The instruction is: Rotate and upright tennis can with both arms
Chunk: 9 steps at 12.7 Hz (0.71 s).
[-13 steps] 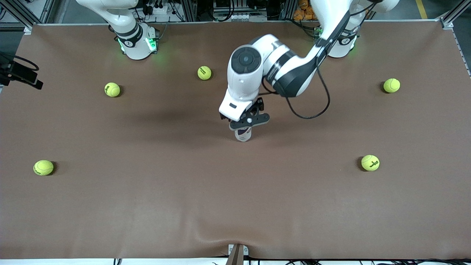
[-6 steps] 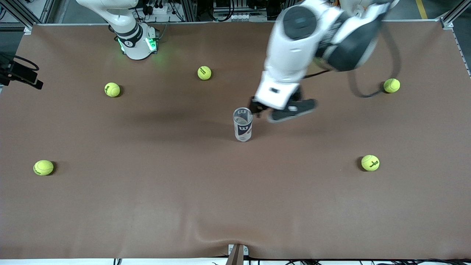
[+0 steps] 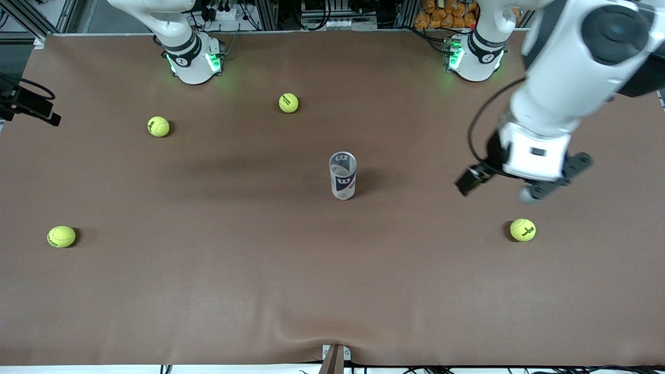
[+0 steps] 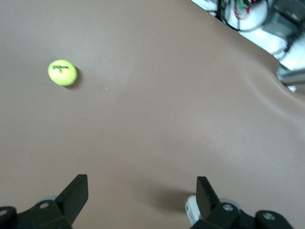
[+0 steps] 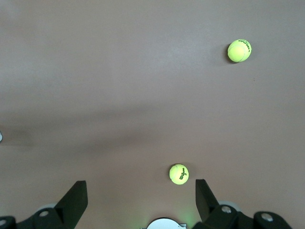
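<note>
The tennis can (image 3: 343, 176) stands upright in the middle of the brown table (image 3: 332, 280), open silvery rim up, navy label with a white "W" on its side. Nothing touches it. My left gripper (image 3: 535, 189) hangs over the table toward the left arm's end, well clear of the can and near a tennis ball (image 3: 522, 229). In the left wrist view the left gripper (image 4: 140, 183) is open with only bare cloth between its fingers (image 4: 76, 193). The right gripper (image 5: 140, 183) waits open, high over the table near its own base (image 5: 164, 224).
Several yellow-green tennis balls lie scattered: (image 3: 289, 103), (image 3: 158, 126), (image 3: 61, 236), (image 3: 553, 120). My black right gripper juts in at the right arm's end. The cloth has a fold (image 3: 306, 332) at the edge nearest the front camera.
The left gripper has come up off the can's top and swung away toward the left arm's end of the table. The can stays upright in the same spot.
</note>
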Available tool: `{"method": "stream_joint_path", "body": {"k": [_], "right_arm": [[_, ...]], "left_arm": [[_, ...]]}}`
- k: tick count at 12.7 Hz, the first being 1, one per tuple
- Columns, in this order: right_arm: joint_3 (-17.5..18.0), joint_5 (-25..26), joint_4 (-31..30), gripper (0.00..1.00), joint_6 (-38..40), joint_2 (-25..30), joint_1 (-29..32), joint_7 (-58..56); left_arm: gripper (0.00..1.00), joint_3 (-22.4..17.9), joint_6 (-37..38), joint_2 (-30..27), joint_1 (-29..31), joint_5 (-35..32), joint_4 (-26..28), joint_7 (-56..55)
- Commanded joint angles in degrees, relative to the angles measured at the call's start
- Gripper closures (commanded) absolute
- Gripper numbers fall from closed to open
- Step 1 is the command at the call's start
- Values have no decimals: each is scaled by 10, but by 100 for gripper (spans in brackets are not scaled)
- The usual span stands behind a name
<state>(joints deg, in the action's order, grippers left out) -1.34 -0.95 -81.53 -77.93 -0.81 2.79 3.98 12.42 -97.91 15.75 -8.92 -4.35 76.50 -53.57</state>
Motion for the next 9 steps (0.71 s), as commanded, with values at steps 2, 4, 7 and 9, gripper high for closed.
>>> {"method": "stream_joint_path", "body": {"k": [2,4,7,9], "right_arm": [[8,3,11,0,9,-2,10,1],[7,3,11,0,9,-2,10,1],[8,3,11,0,8,-2,9,1],[7,3,11,0,8,-2,11,1]], "left_arm": [[0,9,14,-26,73,6,8,31],[0,8,32,-27,112,3,7,113],[0,5,50,-29,138,-4,8,221],[0,4,68,-30,148,-5,9,290]]}}
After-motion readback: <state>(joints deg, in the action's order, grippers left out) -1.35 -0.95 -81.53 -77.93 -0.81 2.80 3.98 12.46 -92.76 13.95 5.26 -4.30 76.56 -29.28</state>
